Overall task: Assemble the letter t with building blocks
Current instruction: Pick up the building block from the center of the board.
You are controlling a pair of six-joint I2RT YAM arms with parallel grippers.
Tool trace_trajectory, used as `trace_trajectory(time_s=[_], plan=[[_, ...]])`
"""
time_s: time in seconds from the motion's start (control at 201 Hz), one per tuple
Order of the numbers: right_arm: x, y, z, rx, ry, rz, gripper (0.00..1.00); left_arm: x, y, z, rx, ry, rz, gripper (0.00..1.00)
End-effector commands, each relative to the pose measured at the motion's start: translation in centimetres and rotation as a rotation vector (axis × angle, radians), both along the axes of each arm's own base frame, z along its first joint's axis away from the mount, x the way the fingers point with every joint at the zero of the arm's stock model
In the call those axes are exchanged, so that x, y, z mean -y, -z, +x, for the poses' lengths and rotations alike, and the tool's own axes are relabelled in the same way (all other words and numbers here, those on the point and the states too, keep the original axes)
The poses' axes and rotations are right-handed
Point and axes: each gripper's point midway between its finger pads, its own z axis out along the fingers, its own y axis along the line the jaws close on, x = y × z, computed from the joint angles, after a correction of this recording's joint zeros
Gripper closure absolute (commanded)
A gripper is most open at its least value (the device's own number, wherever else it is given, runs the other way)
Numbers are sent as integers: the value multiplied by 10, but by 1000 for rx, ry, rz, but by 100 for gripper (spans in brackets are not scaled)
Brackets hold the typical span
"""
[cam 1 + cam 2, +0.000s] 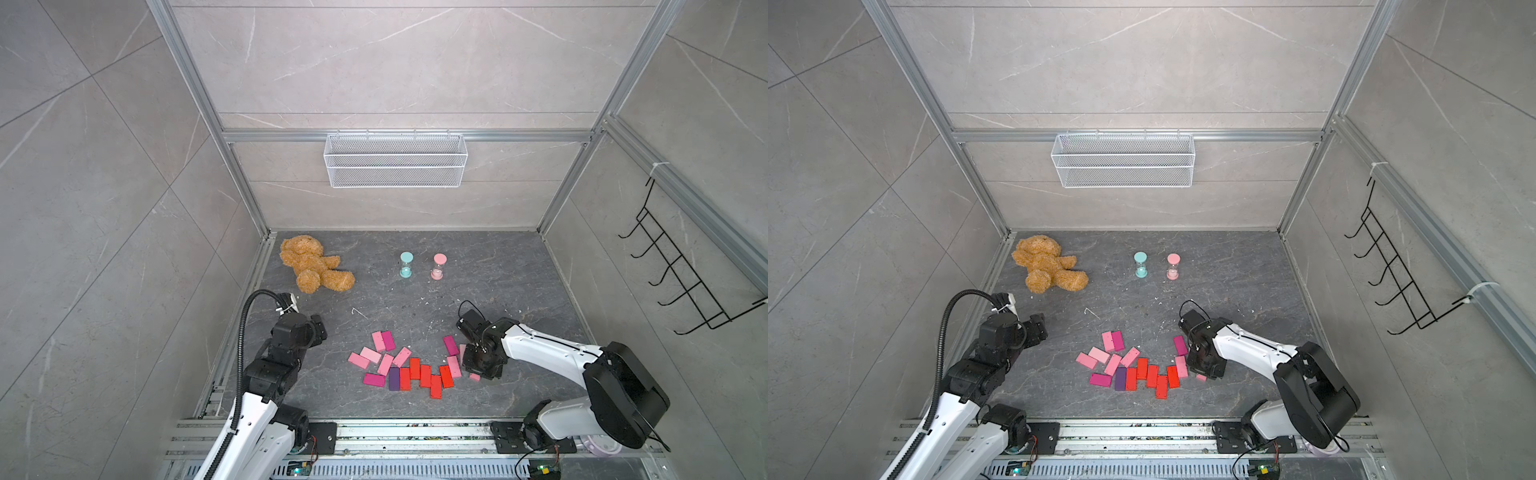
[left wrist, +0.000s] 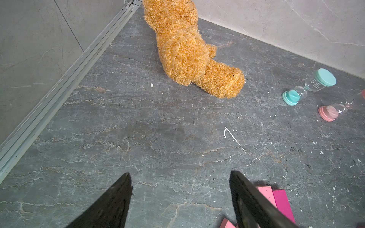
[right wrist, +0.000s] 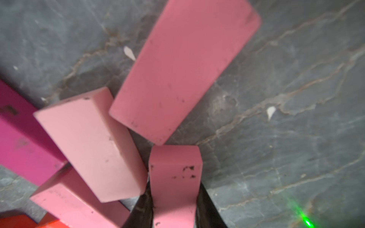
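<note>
Now, right gripper (image 3: 174,199) pinches one light pink block (image 3: 175,163) among the scattered building blocks (image 1: 414,368).
Left gripper (image 2: 180,178) spread wide above the grey floor (image 2: 158,138), just beside that pile.

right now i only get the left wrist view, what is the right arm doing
observer: The right fingers are shut on a light pink block.
operator: where is that
observer: Next to a magenta block, on the right arm's side of the red blocks.
operator: any t laid out yet
observer: No. The red blocks make a ragged row beside one purple block, with no T shape.
</note>
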Motion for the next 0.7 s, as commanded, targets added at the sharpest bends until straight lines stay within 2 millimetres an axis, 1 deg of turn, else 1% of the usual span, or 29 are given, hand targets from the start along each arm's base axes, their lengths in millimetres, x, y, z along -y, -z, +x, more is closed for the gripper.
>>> trace_trajectory(time_s=[0.0,0.07,0.209,0.274,0.378,0.443,0.508,0.582,0.697], plan=[[23,-1,13,63,-19,-119,76,0,-15,3,38,-3,-9,21],[20,-14,20,87,-39,-115,79,1,-15,3,37,-1,-10,22],[8,-42,39,140,-113,-96,80,2,-16,3,32,5,-8,25],[2,-58,52,170,-171,-97,81,1,-18,2,33,6,-6,25],[-7,-86,80,231,-268,-119,85,1,-21,1,37,9,-3,25],[-11,-96,97,247,-324,-137,88,1,-24,0,44,12,-2,25],[-11,-102,115,250,-358,-154,90,0,-27,-2,47,15,2,25],[-14,-109,137,262,-388,-141,90,1,-30,-3,46,24,3,25],[-16,-108,165,267,-394,-79,90,2,-33,-6,38,41,9,25]])
